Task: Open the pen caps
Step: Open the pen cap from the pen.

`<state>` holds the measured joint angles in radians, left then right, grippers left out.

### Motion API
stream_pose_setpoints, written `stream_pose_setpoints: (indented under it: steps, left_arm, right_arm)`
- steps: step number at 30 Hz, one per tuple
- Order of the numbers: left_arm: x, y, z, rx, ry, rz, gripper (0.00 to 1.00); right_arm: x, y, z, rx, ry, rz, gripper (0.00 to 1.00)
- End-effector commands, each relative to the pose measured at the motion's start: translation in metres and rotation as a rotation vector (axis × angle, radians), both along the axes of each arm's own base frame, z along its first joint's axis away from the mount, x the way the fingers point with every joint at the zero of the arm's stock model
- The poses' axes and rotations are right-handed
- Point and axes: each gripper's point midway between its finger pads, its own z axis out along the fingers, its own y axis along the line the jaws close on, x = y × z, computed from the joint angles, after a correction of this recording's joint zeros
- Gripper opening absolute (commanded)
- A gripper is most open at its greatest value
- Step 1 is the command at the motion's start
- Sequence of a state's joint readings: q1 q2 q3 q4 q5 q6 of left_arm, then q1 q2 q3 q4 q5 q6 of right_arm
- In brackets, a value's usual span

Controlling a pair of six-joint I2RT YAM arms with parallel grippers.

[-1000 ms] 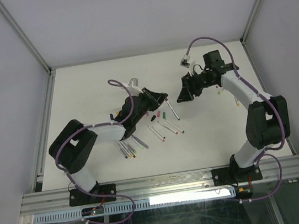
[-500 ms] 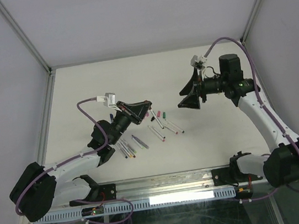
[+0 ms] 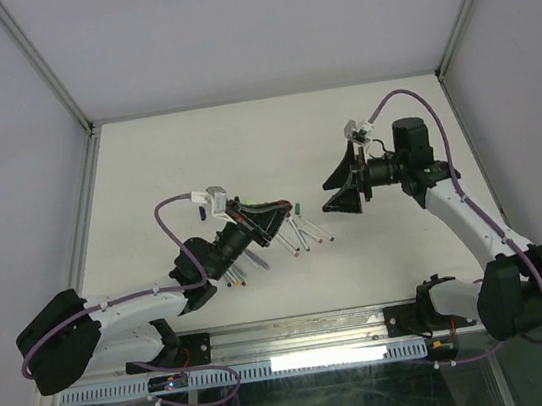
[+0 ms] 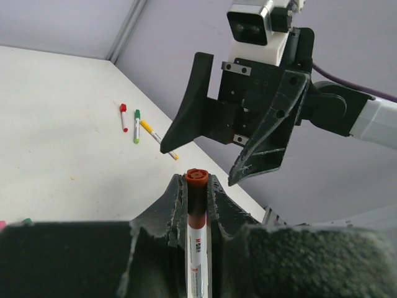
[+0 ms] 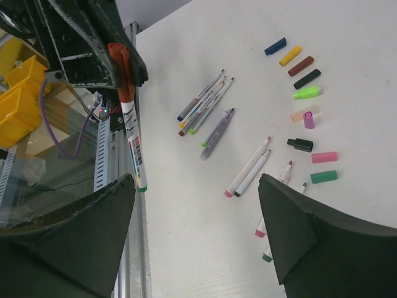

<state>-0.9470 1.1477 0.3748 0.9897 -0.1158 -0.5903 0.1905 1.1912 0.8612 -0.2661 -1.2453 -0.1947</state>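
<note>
My left gripper (image 3: 270,213) is shut on a grey-white pen (image 4: 197,248) with a dark red cap (image 4: 196,186) still on it; the cap sticks out just past the fingertips. The pen is raised off the table and points at my right gripper (image 3: 338,190). That gripper is open and empty, its jaws wide apart just beyond the cap (image 5: 119,59) in the left wrist view. Several loose caps lie in a row on the table, among them blue (image 5: 276,46), orange (image 5: 289,55), dark red (image 5: 301,66), black (image 5: 307,79) and green (image 5: 307,93).
Uncapped pens lie on the white table (image 3: 147,180), in a bundle (image 5: 205,102) and as a pair (image 5: 248,167). Three capped pens (image 4: 136,126) lie near the right side. The metal rail (image 3: 299,332) runs along the near edge.
My left gripper has swung right and higher with the pen, closer to the right gripper. The right gripper has turned to face it and stayed open.
</note>
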Motion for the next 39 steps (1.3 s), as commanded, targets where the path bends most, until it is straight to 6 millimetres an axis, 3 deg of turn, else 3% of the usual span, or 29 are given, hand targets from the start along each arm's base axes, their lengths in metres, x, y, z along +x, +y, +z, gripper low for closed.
stream_pose_setpoints:
  steps: [1, 14, 18, 21, 28, 29, 34, 37, 39]
  left_arm:
    - [0.006, 0.000, 0.022, -0.054, -0.086, 0.075, 0.00]
    - [0.021, -0.017, 0.029, -0.139, -0.070, 0.136, 0.00]
    - [0.029, -0.018, 0.033, -0.161, -0.073, 0.168, 0.00]
    - [0.032, -0.019, 0.037, -0.172, -0.081, 0.184, 0.00]
    - [0.039, -0.015, 0.036, -0.192, -0.102, 0.231, 0.00]
    - [0.040, -0.012, 0.039, -0.200, -0.111, 0.246, 0.00]
    - [0.061, 0.026, 0.057, -0.272, -0.163, 0.402, 0.00]
    - [0.090, 0.054, 0.073, -0.316, -0.182, 0.454, 0.00]
    - [0.120, 0.084, 0.083, -0.335, -0.185, 0.517, 0.00]
  right_arm:
    - [0.007, 0.006, 0.003, 0.017, -0.046, -0.018, 0.82]
    - [-0.012, 0.042, -0.019, 0.011, -0.016, 0.045, 0.77]
    - [-0.018, 0.051, -0.023, 0.004, -0.006, 0.068, 0.70]
    - [-0.021, 0.055, -0.021, 0.007, -0.010, 0.081, 0.59]
    - [-0.023, 0.057, -0.017, 0.011, 0.001, 0.095, 0.05]
    - [-0.023, 0.057, -0.017, 0.009, 0.005, 0.095, 0.00]
    - [-0.024, 0.057, -0.020, -0.006, 0.039, 0.100, 0.00]
    - [-0.023, 0.057, -0.025, -0.019, 0.061, 0.109, 0.00]
    - [-0.022, 0.057, -0.029, -0.033, 0.081, 0.110, 0.00]
